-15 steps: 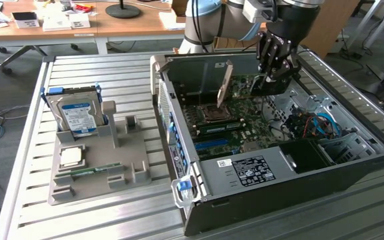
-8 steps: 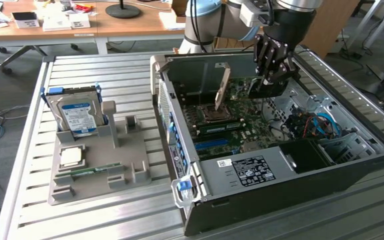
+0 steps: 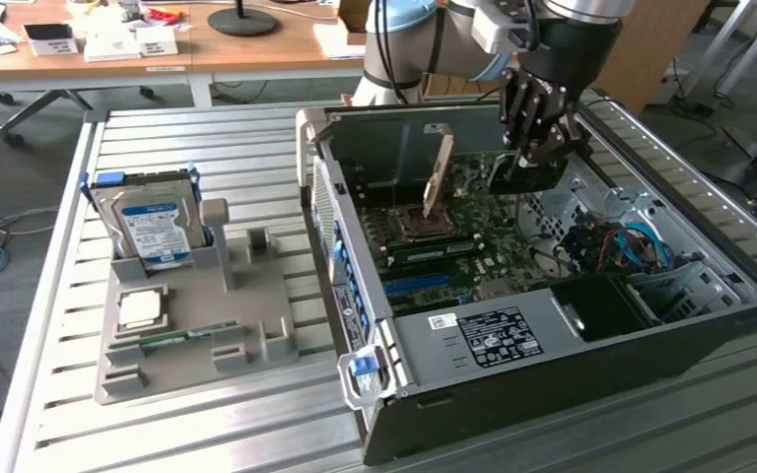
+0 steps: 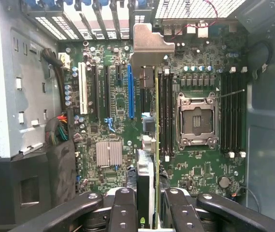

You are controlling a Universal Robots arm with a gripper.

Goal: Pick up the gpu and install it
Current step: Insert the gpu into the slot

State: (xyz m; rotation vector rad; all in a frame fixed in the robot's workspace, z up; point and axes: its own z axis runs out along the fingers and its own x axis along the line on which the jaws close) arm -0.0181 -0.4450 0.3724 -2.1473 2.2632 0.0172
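Nearest the wrist camera, the claw (image 4: 149, 205) is clamped on the gpu (image 4: 146, 170). Its dark fingers (image 4: 123, 208) press both flat faces, and the card stands on edge between them. So the pick-up looks finished.

Beyond the fingers, the card runs out toward its silver bracket (image 4: 149, 46), which sits close to the rear slot openings of the computer case (image 4: 26, 96). Under the card lies the green motherboard (image 4: 113, 111). The long blue slot (image 4: 130, 92) is just beside the card on one side and the black memory slots (image 4: 166, 111) are on the other, with the open processor socket (image 4: 197, 121) further off. Which slot the card is lined up with I cannot tell.

In the exterior view the card hangs at about one o'clock inside the case, above the board and not seated in it. I judge the installing is left to do.

At nine o'clock from the case, on the slatted worktop (image 3: 221, 434), a grey holder (image 3: 260, 296) carries the hard drive (image 3: 155, 229), a processor chip (image 3: 142, 307) and a memory stick (image 3: 174, 338).
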